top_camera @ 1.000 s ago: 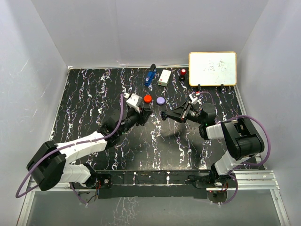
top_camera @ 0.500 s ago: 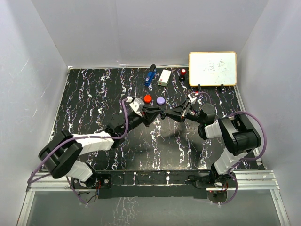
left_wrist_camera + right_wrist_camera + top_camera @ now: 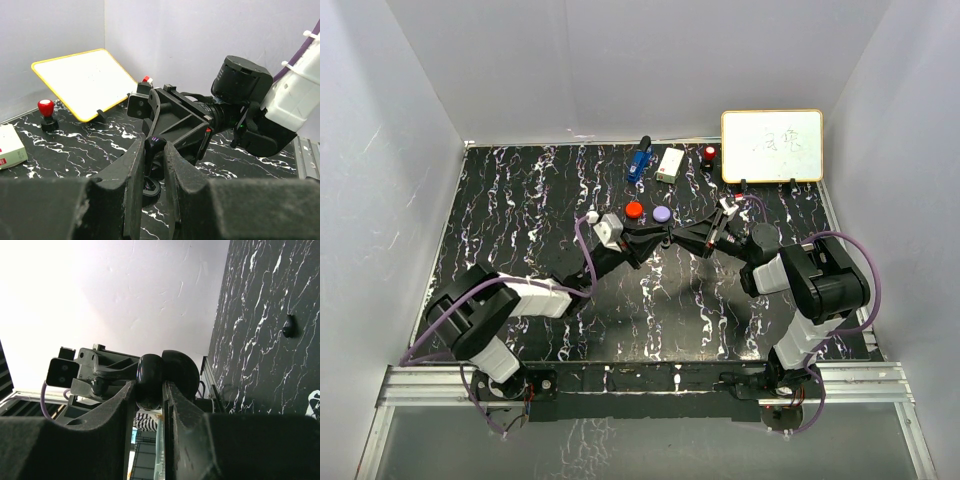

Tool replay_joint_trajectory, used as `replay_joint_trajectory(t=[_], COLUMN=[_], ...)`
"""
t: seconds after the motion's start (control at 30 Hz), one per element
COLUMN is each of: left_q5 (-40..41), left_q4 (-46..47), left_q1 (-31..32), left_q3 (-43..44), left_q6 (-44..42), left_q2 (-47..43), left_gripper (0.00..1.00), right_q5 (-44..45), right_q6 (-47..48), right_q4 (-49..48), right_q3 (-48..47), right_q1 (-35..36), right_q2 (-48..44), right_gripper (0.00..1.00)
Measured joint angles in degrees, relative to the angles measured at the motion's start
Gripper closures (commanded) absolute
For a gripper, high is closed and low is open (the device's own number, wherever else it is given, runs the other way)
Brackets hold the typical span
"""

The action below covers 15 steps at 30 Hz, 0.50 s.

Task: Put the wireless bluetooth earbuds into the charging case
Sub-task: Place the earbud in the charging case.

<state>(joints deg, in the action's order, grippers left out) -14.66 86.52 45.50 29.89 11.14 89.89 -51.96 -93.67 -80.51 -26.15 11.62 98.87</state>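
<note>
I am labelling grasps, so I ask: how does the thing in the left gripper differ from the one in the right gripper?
The left gripper pinches a tiny black earbud; the right gripper clamps a black round case, clearly bigger. The earbud's rounded end sticks out past the left fingertips, and the case bulges out past the right ones. The case seems to show two rounded halves; the earbud is one small piece. Both are glossy black.

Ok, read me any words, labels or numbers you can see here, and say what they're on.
Whiteboard: faint handwritten marks, too faint to read.
White box: small red mark on its side, too small to read.
Black charging case in the right gripper, black earbud in the left gripper: no lettering shows.
Nothing here can be quoted.
</note>
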Motion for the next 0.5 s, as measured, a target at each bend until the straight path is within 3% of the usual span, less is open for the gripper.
replay_joint_trajectory(t=[0.5], left_q5=[-0.02], left_q4=[3.96], left_q1=[0.00], left_q3=[-0.66], left_q6=[-0.68], left_q2=[5.75], left_gripper=[1.00], right_q5=[0.44], right_q6=[-4.22], right_q4=[-2.45], right_q3=[0.09], right_q1=[0.02], right_q2=[2.27], right_gripper=[1.00])
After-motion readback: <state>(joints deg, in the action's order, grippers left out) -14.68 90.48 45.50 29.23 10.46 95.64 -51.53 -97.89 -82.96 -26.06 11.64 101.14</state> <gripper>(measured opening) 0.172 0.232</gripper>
